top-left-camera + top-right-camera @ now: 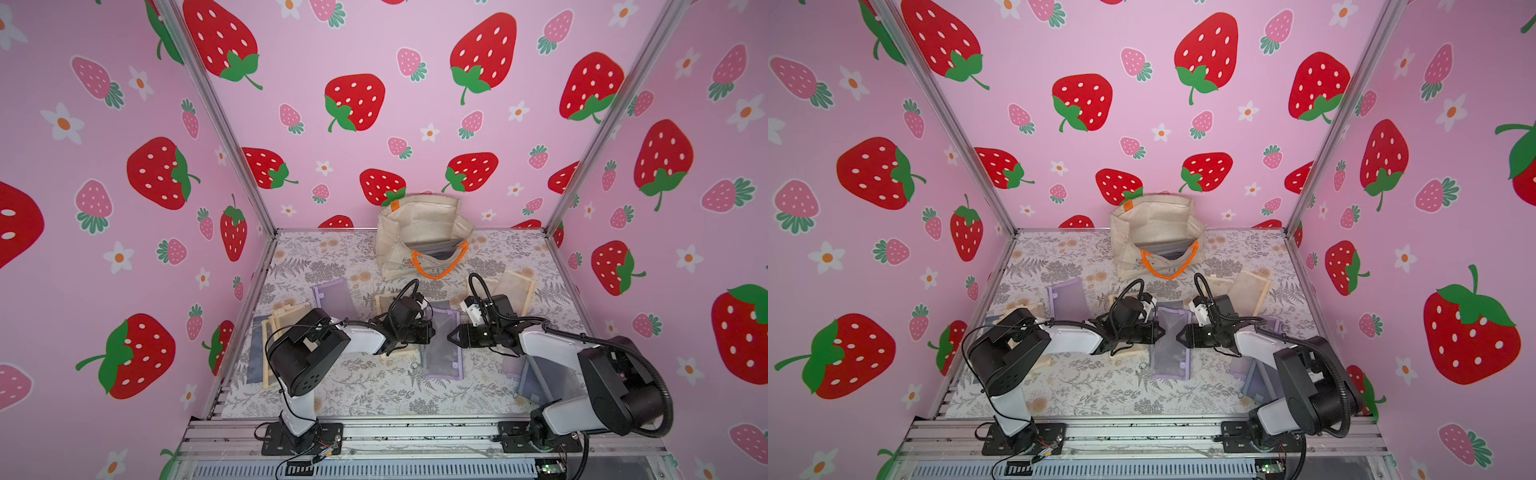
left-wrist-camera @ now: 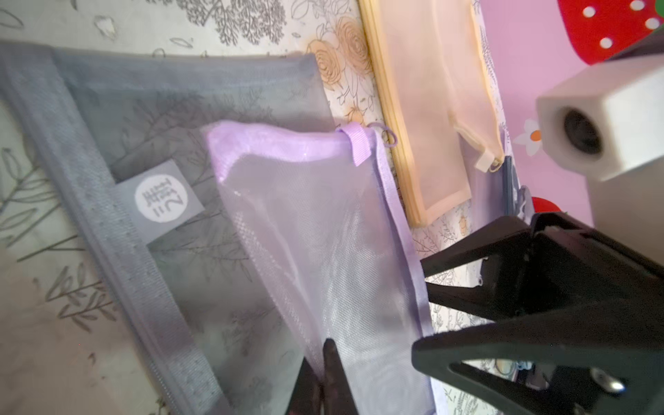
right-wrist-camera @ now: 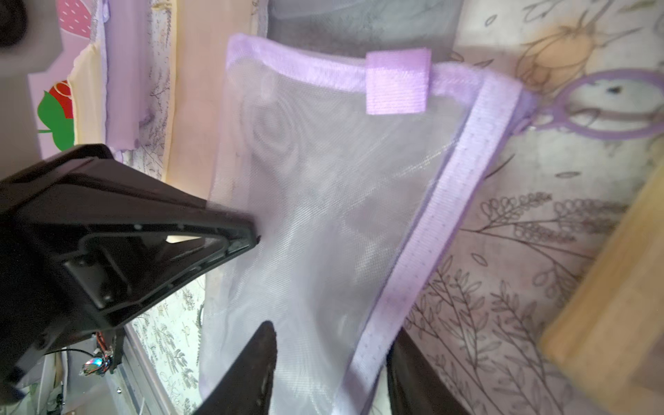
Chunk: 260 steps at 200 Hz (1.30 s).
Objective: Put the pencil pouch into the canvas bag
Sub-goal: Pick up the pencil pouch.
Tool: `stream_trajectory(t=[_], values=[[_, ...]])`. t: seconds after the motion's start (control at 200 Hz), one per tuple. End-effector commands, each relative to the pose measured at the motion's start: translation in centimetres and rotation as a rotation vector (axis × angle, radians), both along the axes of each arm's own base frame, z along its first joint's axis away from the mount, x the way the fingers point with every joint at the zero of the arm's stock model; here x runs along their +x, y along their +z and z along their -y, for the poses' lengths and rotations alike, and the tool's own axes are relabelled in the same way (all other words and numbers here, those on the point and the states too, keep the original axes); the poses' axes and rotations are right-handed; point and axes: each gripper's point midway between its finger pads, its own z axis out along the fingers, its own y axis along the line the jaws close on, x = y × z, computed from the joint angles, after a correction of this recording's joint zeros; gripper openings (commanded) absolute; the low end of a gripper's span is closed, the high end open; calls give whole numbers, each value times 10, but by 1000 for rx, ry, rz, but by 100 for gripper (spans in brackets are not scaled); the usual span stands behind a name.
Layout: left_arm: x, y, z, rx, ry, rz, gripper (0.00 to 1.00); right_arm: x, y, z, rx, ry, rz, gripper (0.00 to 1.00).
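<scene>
The pencil pouch (image 1: 441, 360) is a purple mesh pouch lying mid-table between both arms, seen in both top views (image 1: 1169, 357). My left gripper (image 2: 323, 363) is shut, its fingers pinching the mesh along one long side. My right gripper (image 3: 330, 346) stands open, its fingers straddling the opposite zipper edge of the pouch (image 3: 323, 201). The cream canvas bag (image 1: 419, 232) with an orange rope handle (image 1: 436, 272) stands open at the back of the table, apart from both grippers.
A grey mesh pouch (image 2: 143, 143) lies under the purple one. Other pouches lie about: purple (image 1: 332, 295), beige (image 1: 515, 291), grey at the right (image 1: 540, 376), a stack at the left (image 1: 274, 336). Pink strawberry walls enclose three sides.
</scene>
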Motion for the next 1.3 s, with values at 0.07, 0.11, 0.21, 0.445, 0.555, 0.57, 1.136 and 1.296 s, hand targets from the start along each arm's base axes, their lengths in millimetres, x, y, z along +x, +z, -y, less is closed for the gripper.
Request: stream_trajectory(t=[0.07, 0.11, 0.21, 0.445, 0.555, 0.57, 1.136, 1.296], values=[[-9, 42, -2, -64, -44, 92, 0, -7, 28, -1, 38, 27, 69, 66], [-12, 50, -5, -68, -56, 116, 0, -8, 36, -1, 45, 33, 88, 71], [-19, 72, -13, -65, -79, 168, 0, -12, 62, 0, 72, 50, 147, 82], [-33, 125, -32, -64, -111, 290, 0, -25, 120, 3, 146, 98, 324, 95], [-38, 150, -40, -91, -109, 351, 0, -33, 148, -1, 208, 137, 372, 97], [-40, 154, -41, -97, -111, 359, 0, -35, 153, -1, 218, 141, 383, 97], [-46, 213, -56, -180, -123, 514, 0, -47, 225, -18, 406, 233, 480, 97], [-45, 215, -54, -191, -125, 518, 0, -50, 230, -20, 427, 254, 493, 97]])
